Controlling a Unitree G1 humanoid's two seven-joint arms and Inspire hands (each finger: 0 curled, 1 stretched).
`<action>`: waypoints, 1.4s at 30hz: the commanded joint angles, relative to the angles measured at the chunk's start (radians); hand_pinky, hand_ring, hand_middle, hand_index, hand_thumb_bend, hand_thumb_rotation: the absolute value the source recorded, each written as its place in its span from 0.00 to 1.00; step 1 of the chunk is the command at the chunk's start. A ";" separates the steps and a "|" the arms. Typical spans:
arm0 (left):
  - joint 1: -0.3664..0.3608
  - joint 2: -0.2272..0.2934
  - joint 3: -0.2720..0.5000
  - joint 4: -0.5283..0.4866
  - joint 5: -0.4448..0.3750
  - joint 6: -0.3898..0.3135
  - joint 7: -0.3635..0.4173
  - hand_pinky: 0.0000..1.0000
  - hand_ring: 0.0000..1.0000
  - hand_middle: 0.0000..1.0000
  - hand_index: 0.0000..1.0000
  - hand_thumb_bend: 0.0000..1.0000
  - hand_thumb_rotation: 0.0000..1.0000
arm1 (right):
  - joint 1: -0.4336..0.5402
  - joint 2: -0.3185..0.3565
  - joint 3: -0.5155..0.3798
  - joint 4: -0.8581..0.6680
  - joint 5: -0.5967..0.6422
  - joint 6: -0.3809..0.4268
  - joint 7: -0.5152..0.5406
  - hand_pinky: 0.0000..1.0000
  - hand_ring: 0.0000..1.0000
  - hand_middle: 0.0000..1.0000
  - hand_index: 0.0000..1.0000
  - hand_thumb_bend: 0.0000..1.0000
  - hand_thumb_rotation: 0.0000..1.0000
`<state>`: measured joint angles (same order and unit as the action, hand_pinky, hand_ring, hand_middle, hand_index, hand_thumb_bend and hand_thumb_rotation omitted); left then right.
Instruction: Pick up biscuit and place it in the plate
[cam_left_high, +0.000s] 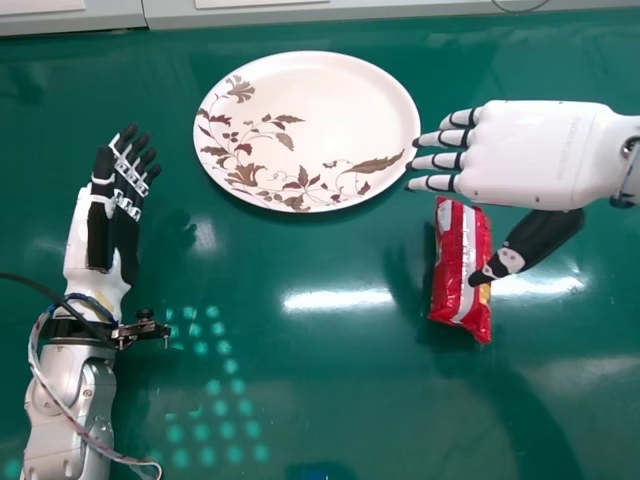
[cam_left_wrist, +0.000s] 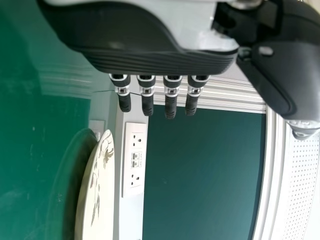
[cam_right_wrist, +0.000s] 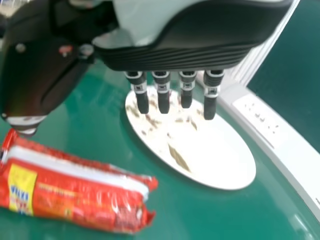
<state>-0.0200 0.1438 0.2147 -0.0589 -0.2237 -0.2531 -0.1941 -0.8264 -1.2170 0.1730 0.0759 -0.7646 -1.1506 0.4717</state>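
Observation:
The red biscuit packet (cam_left_high: 461, 268) lies on the green table below the plate's right side, partly under my right hand (cam_left_high: 540, 152). That hand hovers with straight fingers toward the plate's right rim, its thumb over the packet's right edge. The white oval plate (cam_left_high: 310, 125) with brown leaf patterns holds nothing. In the right wrist view my right hand (cam_right_wrist: 175, 55) has straight fingers, with the packet (cam_right_wrist: 75, 187) apart from them and the plate (cam_right_wrist: 220, 155) beyond. My left hand (cam_left_high: 124, 200) is at the left with its fingers extended; the left wrist view shows the hand (cam_left_wrist: 155, 60) too.
A black cable and a small clamp (cam_left_high: 143, 330) are on the left forearm. A pale ledge (cam_left_high: 200, 14) runs along the table's far edge. In the left wrist view a socket panel (cam_left_wrist: 134, 159) stands beyond the plate.

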 joint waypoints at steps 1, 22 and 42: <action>0.016 0.004 0.010 -0.013 -0.010 -0.005 -0.001 1.00 1.00 1.00 1.00 0.97 0.79 | -0.040 -0.034 0.021 -0.029 0.052 -0.003 0.059 0.88 1.00 1.00 1.00 1.00 0.24; 0.023 -0.001 0.003 -0.029 -0.011 0.009 0.011 1.00 1.00 1.00 1.00 1.00 0.79 | 0.101 -0.065 -0.124 -0.097 -0.045 -0.133 0.042 1.00 1.00 1.00 1.00 0.81 0.23; 0.024 -0.011 0.001 -0.037 -0.010 0.008 0.029 1.00 1.00 1.00 1.00 1.00 0.78 | 0.187 -0.008 -0.149 -0.146 -0.297 -0.127 -0.234 1.00 1.00 1.00 1.00 0.80 0.21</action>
<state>-0.0105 0.1345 0.2149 -0.0847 -0.2377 -0.2435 -0.1704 -0.6482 -1.2268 0.0191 -0.0690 -1.0582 -1.2851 0.2541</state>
